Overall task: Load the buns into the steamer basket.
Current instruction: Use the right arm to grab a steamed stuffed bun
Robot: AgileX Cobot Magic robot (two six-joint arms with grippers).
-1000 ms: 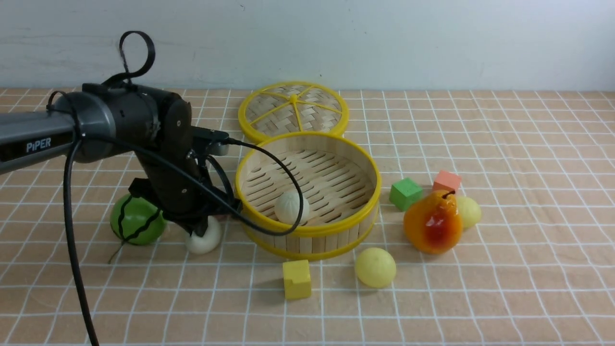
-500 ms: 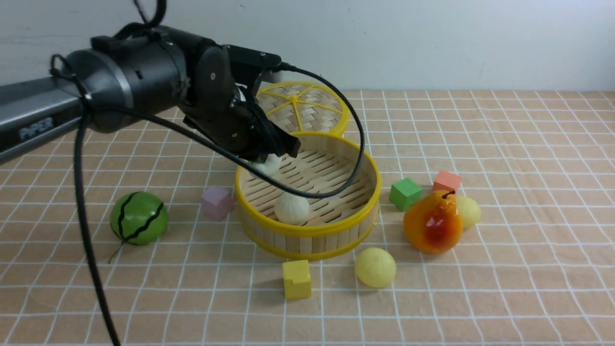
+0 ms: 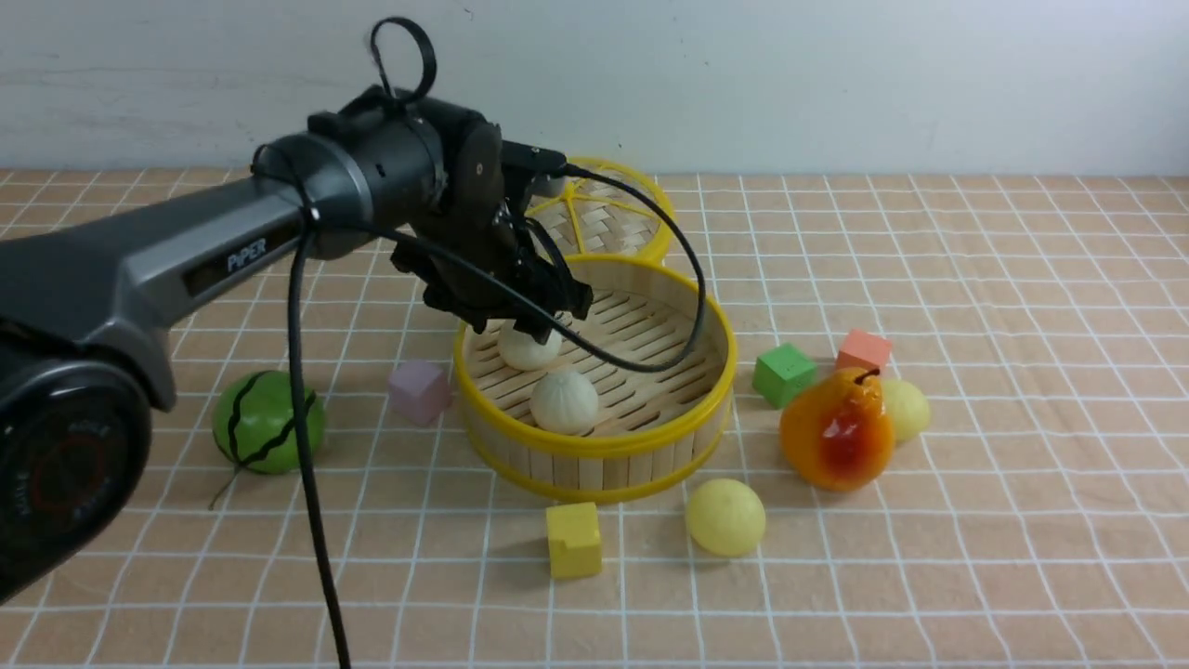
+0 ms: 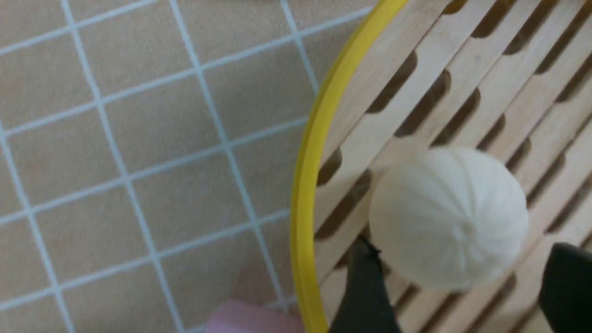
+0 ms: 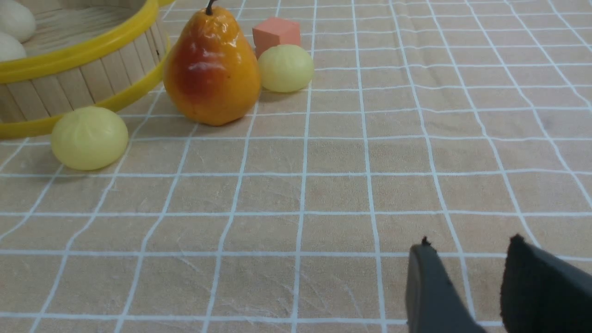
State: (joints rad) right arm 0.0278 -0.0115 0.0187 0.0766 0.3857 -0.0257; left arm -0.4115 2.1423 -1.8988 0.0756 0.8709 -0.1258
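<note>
Possibly, with the left gripper's point(image 4: 460, 277) fingers spread apart over the off-white bun point(image 4: 448, 217) lying on the slatted floor just beyond their tips, inside the bamboo steamer basket point(image 3: 594, 446), a sideways withdrawal could roll that bun into its neighbour point(image 3: 564, 402).

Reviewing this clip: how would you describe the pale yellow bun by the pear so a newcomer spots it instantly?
Start at the big round steamer basket and look to the robot's right, to the orange pear. Tucked against the pear's far right side is the small, matte pale yellow bun, round and stemless, unlike the glossy pear or the angular pink block.
</note>
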